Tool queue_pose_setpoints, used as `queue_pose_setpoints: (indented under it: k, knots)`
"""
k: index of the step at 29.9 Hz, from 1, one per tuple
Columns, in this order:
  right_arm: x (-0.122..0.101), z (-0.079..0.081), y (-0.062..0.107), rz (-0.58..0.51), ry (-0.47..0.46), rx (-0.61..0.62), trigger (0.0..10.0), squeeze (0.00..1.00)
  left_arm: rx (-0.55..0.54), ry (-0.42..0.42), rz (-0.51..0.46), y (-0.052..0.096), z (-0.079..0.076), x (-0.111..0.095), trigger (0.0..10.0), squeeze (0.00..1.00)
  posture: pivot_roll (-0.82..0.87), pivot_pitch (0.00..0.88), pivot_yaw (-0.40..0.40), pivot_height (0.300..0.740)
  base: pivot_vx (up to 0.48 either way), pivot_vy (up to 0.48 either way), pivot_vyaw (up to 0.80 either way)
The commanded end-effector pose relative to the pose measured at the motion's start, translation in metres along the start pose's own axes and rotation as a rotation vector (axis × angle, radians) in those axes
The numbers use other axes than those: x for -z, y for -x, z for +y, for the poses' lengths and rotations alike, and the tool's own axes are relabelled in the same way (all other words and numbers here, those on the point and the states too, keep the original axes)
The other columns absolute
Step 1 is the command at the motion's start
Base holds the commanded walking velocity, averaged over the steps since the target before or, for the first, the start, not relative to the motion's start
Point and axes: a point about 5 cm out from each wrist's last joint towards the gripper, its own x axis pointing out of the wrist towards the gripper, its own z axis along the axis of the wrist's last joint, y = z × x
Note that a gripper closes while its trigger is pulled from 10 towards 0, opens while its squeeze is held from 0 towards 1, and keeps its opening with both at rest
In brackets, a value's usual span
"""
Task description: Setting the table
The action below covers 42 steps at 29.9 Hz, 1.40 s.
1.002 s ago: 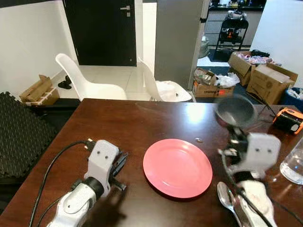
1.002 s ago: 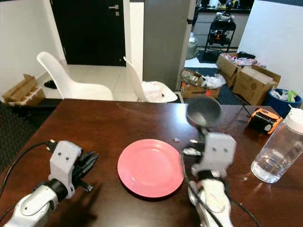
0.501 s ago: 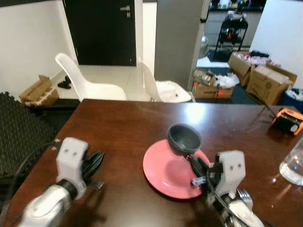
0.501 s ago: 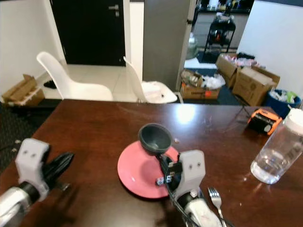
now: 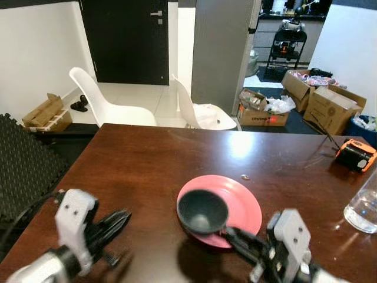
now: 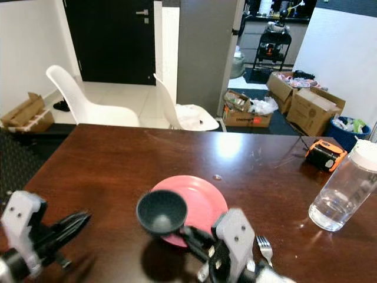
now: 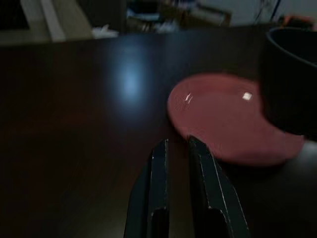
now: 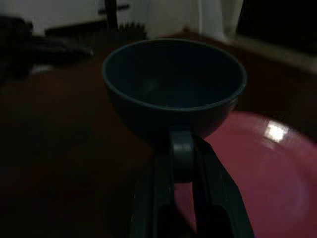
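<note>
We hold a dark grey bowl (image 5: pixel 202 211) in our right gripper (image 5: pixel 232 236), whose two black fingers pinch the bowl's short handle, as the right wrist view shows clearly. In the left eye view the bowl sits lower centre of the frame, over the lower left edge of the pink plate (image 5: pixel 238 200); we cannot tell whether it touches the plate or hangs just above it. The plate lies on the dark brown table (image 5: pixel 147 165), a little right of centre.

Our left gripper (image 5: pixel 115 224) is in the lower left of the frame, above the table and well apart from the plate, its fingers drawn close together with only a thin gap between them and nothing in them; the left wrist view shows this pair of fingers (image 7: pixel 158 198) pointing toward the plate.

In the right eye view a fork (image 6: pixel 264 247) lies on the table just right of our right arm, near the lower edge. A clear jar with a white lid (image 6: pixel 344 188) stands at the right edge, and an orange and black device (image 6: pixel 324 155) lies beyond it. Two white chairs (image 5: pixel 112 100) stand behind the table at upper left.
</note>
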Motion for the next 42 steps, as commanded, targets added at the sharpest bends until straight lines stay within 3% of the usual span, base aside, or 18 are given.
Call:
queue_pose_setpoints:
  k: [1, 4, 19, 42]
  knots:
    - [0.004, 0.004, -0.002, 0.013, -0.023, -0.003, 10.0, 0.0, -0.019, 0.03, 0.029, -0.001, -0.003, 0.008, 10.0, 0.0, -0.01, 0.09, 0.075, 0.74, 0.0, 0.0, 0.0]
    - [0.004, 0.006, -0.004, 0.012, -0.03, -0.011, 10.0, 0.0, -0.024, 0.04, 0.041, -0.001, -0.005, 0.009, 10.0, 0.0, -0.01, 0.09, 0.075, 0.74, 0.0, 0.0, 0.0]
    - [0.009, 0.004, -0.007, -0.005, -0.084, 0.039, 10.0, 0.0, -0.129, 0.001, 0.07, 0.004, 0.009, 0.01, 10.0, 0.0, 0.0, 0.09, 0.076, 0.74, 0.0, 0.0, 0.0]
    - [0.012, 0.002, -0.008, -0.001, -0.096, 0.062, 10.0, 0.0, -0.166, -0.007, 0.078, 0.004, 0.013, 0.011, 10.0, 0.0, 0.01, 0.099, 0.075, 0.74, -0.43, 0.0, 0.0]
